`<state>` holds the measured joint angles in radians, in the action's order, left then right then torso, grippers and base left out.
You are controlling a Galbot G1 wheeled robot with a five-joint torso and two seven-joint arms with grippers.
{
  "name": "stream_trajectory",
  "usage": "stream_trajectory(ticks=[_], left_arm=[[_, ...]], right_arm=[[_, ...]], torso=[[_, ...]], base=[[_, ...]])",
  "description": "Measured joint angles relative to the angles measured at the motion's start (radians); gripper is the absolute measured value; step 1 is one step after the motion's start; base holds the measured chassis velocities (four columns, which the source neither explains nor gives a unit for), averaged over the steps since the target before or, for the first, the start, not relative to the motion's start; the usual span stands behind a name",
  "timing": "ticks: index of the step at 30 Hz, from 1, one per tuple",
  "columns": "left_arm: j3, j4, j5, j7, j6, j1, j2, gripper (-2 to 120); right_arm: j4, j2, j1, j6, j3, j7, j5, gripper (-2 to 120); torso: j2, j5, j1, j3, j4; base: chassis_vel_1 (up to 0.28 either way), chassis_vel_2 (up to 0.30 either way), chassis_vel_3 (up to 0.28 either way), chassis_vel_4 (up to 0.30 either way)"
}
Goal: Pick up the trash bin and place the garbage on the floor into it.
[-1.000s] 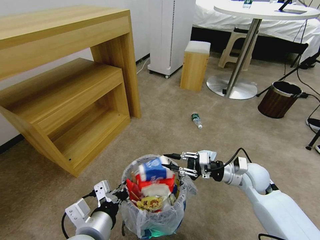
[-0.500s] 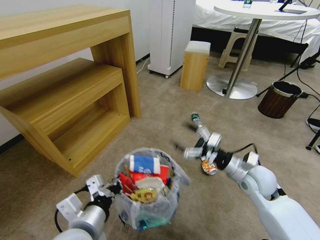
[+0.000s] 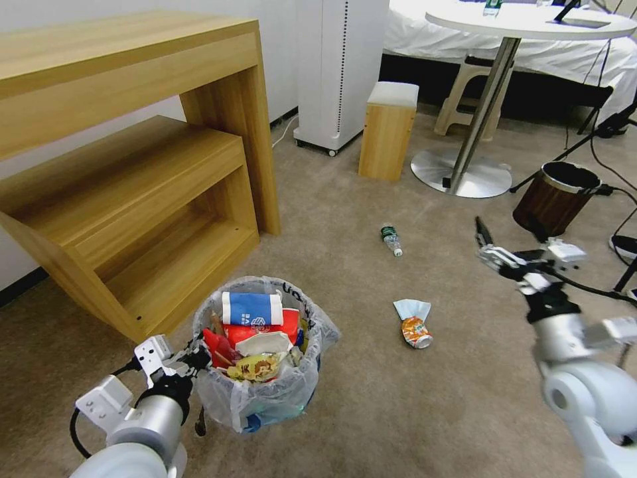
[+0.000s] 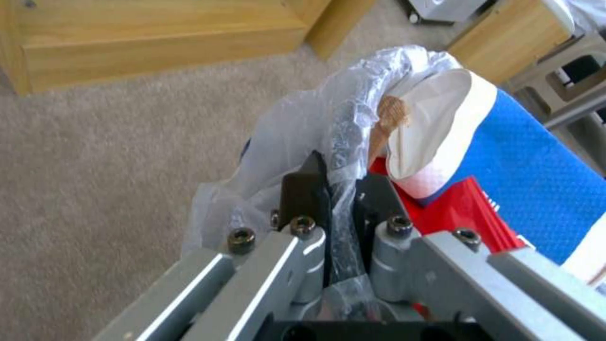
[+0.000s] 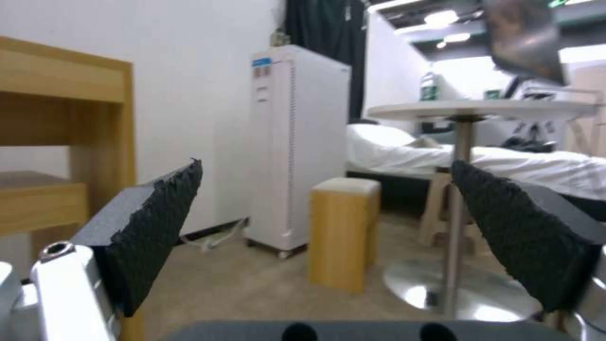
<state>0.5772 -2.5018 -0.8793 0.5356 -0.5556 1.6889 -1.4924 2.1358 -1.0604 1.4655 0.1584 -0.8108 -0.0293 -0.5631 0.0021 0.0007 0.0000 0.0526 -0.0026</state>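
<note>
Beige short-pile floor (image 3: pixel 371 411) across the whole foreground, faint scuffs, no rug edge nearby. Trash bin (image 3: pixel 260 392) held up off it at lower left, clear bag crinkled over the rim, packed w/ garbage: blue-white carton (image 3: pixel 252 309) on top, red packet (image 3: pixel 219 346) and yellow wrapper below. Left gripper (image 3: pixel 189 355) at the bin's near-left rim, fingers (image 4: pixel 303 189) clamped tight on the bag and rim, plastic pinched between the black pads in the left wrist view. Still loose on the carpet: crumpled wrapper w/ pale blue paper (image 3: pixel 414 325) to the right of the bin, well apart from it; small plastic bottle (image 3: pixel 391 239) farther out, toward the room's middle. Right gripper (image 3: pixel 507 247) up in the air on the right side, over bare carpet, jaws wide apart, holding nothing; textured pads (image 5: pixel 158 227) spread far in the right wrist view. Room: big wooden desk w/ lower shelf unit (image 3: pixel 126 166) along the left wall, white tower appliance (image 3: pixel 338 66) behind, small wood stool (image 3: pixel 388 129) beside it, round white table (image 3: pixel 531 20) on a steel pedestal, bed w/ white sheets at the back. Dark brown wood-look bin (image 3: pixel 556 198) at far right, cables trailing near it.
</note>
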Motion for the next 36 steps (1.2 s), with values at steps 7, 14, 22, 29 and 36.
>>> stream_trajectory(ticks=[7, 14, 22, 29, 36], left_arm=[[-0.003, 0.0, -0.02, 0.001, 0.004, 0.01, 0.009, 3], [-0.007, 0.001, -0.025, 0.003, 0.009, 0.013, 0.013, 3], [0.003, 0.002, -0.025, 0.006, 0.014, 0.015, 0.024, 3], [-0.007, 0.002, -0.018, 0.006, 0.014, 0.015, 0.019, 3], [0.0, 0.002, -0.017, 0.005, 0.017, 0.027, 0.02, 3]], right_arm=[[-0.006, -0.086, 0.049, 0.057, -0.035, -0.005, 0.021, 100], [-0.004, -0.143, 0.077, 0.08, -0.022, -0.012, 0.029, 100], [-0.01, -0.168, 0.074, 0.093, 0.003, -0.034, 0.042, 100], [-0.018, -0.16, 0.061, 0.095, 0.013, -0.037, 0.042, 100], [-0.048, -0.15, 0.048, 0.098, 0.03, -0.038, 0.043, 100]], torso=[[0.0, 0.0, 0.0, 0.0, 0.0002], [0.0, 0.0, 0.0, 0.0, 0.0001], [0.0, 0.0, 0.0, 0.0, 0.0001], [0.0, 0.0, 0.0, 0.0, 0.0002], [0.0, 0.0004, 0.0, 0.0, 0.0004]], base=[[0.0, 0.0, 0.0, 0.0], [0.0, 0.0, 0.0, 0.0], [0.0, 0.0, 0.0, 0.0], [-0.051, 0.058, 0.064, -0.052], [-0.201, 0.196, 0.197, -0.212]])
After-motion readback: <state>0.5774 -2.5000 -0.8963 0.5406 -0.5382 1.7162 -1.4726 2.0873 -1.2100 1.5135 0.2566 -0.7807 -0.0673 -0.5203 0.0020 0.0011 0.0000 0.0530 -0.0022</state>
